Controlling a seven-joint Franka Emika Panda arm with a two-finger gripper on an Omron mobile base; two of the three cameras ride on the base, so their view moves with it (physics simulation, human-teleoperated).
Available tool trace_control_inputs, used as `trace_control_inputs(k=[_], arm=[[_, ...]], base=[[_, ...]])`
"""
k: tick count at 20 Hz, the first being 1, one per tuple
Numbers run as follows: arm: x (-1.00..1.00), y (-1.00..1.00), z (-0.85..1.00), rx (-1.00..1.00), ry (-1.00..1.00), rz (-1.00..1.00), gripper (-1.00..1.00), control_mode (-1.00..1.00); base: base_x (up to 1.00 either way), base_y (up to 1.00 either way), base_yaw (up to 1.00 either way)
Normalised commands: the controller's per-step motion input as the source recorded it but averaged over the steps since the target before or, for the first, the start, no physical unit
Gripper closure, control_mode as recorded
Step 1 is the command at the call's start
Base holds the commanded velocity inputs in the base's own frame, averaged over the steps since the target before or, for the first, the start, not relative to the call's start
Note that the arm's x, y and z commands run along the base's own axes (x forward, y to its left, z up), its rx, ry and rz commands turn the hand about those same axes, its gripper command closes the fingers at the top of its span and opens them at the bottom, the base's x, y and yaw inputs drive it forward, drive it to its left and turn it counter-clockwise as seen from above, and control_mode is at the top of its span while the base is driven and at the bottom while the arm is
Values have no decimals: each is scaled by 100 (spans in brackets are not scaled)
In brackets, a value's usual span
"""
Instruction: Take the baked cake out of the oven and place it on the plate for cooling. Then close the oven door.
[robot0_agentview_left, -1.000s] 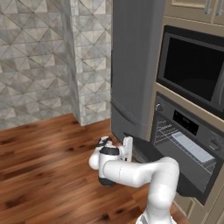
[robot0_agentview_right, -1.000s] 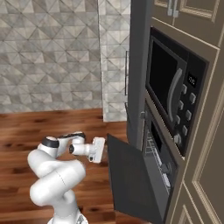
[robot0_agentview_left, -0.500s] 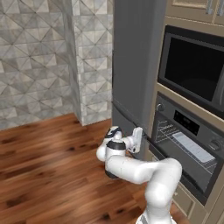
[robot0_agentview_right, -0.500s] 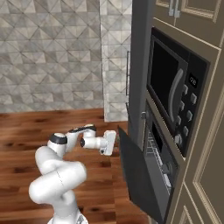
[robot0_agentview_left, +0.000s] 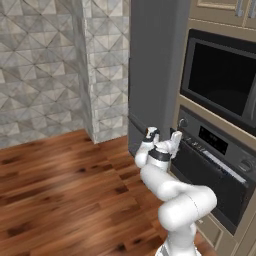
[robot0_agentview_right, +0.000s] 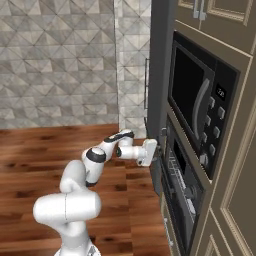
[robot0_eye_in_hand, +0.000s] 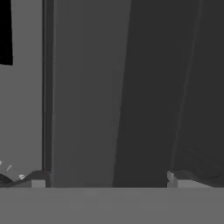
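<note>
The oven (robot0_agentview_left: 212, 141) is built into the wall column, with a round knob on each side of its small display. Its dark glass oven door (robot0_agentview_left: 210, 175) stands almost upright, with a thin gap left at the top. My gripper (robot0_agentview_left: 175, 142) hovers at the door's upper left corner, by the bar handle. From the right base view the gripper (robot0_agentview_right: 159, 152) points at the oven front (robot0_agentview_right: 182, 185). In the hand view the fingertips (robot0_eye_in_hand: 37, 182) stand wide apart, open, with nothing between them and a dark panel close ahead. The baked cake and the plate are out of view.
A microwave (robot0_agentview_left: 222, 80) sits directly above the oven. A tall grey fridge (robot0_agentview_left: 150, 75) stands to the left of it, close to my hand. Wooden floor (robot0_agentview_left: 60, 190) spreads out to the left, below a tiled wall (robot0_agentview_left: 45, 65).
The oven door has swung up from half open to nearly shut. My hand rose and moved in toward the oven with it. The jaws went from shut to open.
</note>
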Motion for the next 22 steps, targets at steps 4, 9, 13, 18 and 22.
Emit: trace_control_inputs(k=[4,9,13,18,22], arm=[[97,-100,0,10,-4,0,-100,-100],[81,-100,-1,10,-4,0,-100,-100],[61,-100,-12,8,-1,0,-100,-100],[30,-82,-25,2,-5,0,-100,-100],[8,-33,-5,0,-3,0,-100,-100]], base=[[0,0,0],[0,0,0],[0,0,0],[0,0,0],[0,0,0]])
